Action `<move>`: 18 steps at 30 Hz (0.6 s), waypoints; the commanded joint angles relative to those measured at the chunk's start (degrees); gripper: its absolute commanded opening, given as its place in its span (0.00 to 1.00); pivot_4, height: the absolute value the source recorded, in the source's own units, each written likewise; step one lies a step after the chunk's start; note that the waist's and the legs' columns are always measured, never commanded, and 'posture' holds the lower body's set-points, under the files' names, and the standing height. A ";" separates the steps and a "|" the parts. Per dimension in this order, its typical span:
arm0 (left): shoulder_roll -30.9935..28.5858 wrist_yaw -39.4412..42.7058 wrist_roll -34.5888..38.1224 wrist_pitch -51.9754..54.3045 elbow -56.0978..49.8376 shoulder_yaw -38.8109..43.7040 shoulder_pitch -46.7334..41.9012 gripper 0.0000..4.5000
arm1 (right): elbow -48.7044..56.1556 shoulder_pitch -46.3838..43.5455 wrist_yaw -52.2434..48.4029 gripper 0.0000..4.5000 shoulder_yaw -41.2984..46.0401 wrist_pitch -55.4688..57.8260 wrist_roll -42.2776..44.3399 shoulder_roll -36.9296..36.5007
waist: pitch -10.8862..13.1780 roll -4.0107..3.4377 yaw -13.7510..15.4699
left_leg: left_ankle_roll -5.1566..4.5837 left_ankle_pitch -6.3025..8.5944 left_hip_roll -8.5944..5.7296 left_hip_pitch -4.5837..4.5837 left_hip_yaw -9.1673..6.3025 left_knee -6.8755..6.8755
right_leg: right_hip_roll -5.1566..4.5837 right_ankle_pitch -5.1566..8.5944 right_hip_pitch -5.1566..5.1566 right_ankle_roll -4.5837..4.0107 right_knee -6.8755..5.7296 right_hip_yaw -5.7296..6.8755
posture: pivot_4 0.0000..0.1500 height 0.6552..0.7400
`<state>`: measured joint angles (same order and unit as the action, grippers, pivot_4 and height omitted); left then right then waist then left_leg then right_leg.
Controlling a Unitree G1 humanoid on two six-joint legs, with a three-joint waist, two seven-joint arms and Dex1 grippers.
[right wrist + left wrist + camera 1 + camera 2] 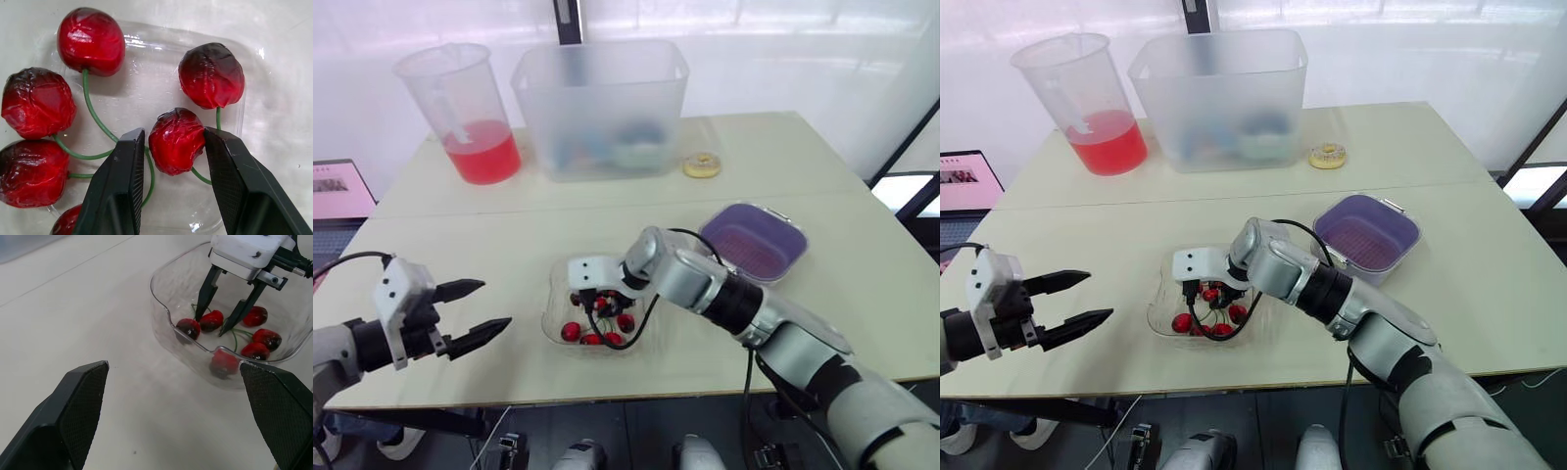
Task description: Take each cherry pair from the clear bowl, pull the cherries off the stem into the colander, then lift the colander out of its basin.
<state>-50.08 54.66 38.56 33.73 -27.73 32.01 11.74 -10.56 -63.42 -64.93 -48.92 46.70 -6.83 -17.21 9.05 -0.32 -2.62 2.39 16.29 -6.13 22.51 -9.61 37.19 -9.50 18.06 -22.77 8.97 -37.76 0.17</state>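
My right tool (211, 325) sits open in the clear bowl (159, 298), straddling one cherry (177, 141), so I should close gently and catch its green stem (201, 178) too, not squash the fruit, while my left tool (495, 304) hovers open nearby.

Straddling one cherry (176, 147) with the right gripper (173, 133) down inside the clear bowl (155, 303), fingers apart, squeezing between more cherries (36, 103) and green stems (93, 112) just outside both fingers. Facing bare table (73, 308) ahead of the spread left gripper (497, 304), then the bowl's wall.
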 commanded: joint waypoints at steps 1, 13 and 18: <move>-0.45 0.50 -0.68 -1.70 0.03 -0.38 -0.59 1.00 | 0.85 -1.16 0.40 0.25 1.62 -1.81 -1.45 0.19 | 0.00 0.00 -0.04 | 0.00 0.00 0.00 0.00 0.00 0.00 | 0.00 0.00 0.00 0.00 0.00 0.00 | 1.00 1.00; 0.89 -0.95 3.06 0.44 1.43 -0.92 -5.55 1.00 | 10.69 0.34 -1.44 0.00 6.95 -36.96 -2.62 -7.54 | 0.00 0.00 -0.04 | 0.01 0.00 0.00 0.00 0.02 -0.01 | 0.00 0.00 -0.02 0.00 0.00 0.00 | 1.00 1.00; 2.91 -5.28 12.90 6.08 2.95 0.46 -12.57 1.00 | 9.19 -0.61 6.15 0.00 10.45 -60.23 -8.06 -9.17 | 0.00 0.02 0.01 | 0.01 -0.01 0.00 0.00 0.02 0.00 | 0.01 0.00 -0.01 0.00 0.00 0.01 | 1.00 1.00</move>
<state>-47.47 51.30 46.93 37.94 -24.68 30.31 1.11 -1.91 -62.36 -62.21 -40.71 -5.11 -12.87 -26.54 9.05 -0.30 -2.61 2.40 16.28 -6.12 22.50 -9.60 37.20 -9.47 18.06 -22.79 8.98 -37.78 0.17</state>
